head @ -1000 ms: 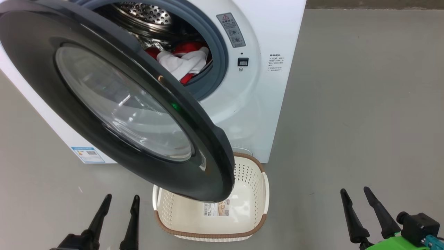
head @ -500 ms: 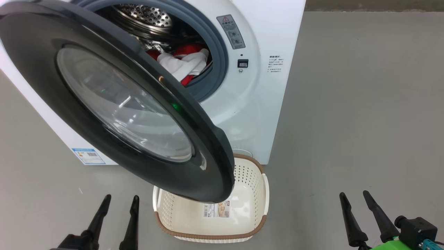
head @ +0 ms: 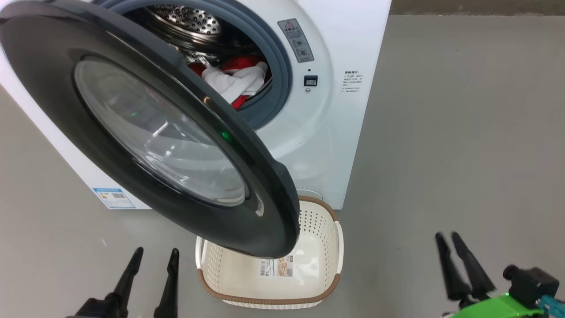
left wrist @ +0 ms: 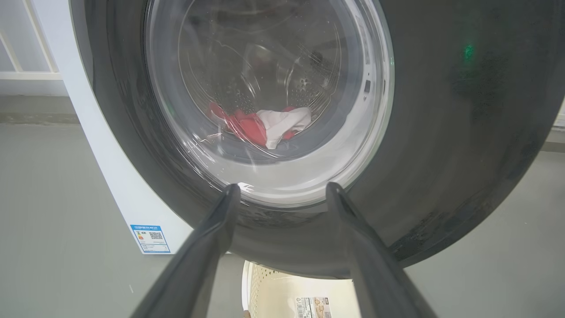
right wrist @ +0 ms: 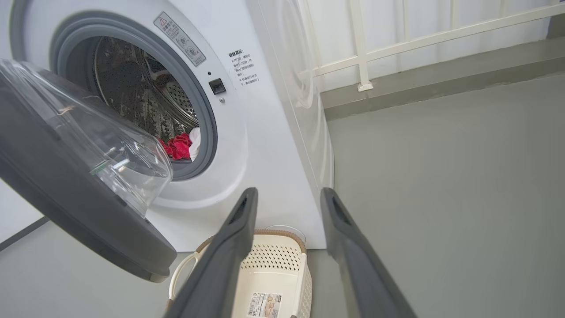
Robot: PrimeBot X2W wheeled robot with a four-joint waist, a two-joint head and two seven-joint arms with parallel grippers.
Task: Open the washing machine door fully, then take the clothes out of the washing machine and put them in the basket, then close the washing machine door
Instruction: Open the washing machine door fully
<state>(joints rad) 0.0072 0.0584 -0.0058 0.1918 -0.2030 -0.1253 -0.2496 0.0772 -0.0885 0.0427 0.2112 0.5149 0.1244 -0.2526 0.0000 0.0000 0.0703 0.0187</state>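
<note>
A white front-loading washing machine [head: 335, 145] stands on a grey floor [head: 463, 132], at the far left of the scene. The washing machine door [head: 53, 88], a round door with a glossy black rim and a bulging clear window, hangs partly open, swung out toward the near side. Behind it the grey rubber ring [head: 282, 66] and the perforated steel drum [head: 185, 17] are exposed. The clothes [head: 234, 81], red pieces with a white one on top, lie heaped in the bottom of the drum, just inside the opening. The basket [head: 265, 300], cream with a brown rim, sits on the floor just in front of the machine; the door's lower edge overhangs its far left corner, and a label sticker shows on its bottom. The left gripper [head: 156, 250] hovers at the near left, fingers spread and holding nothing, pointing toward the door. The right gripper [head: 446, 235] hovers at the near right, well apart from the basket, its fingers also parted and holding nothing.
</note>
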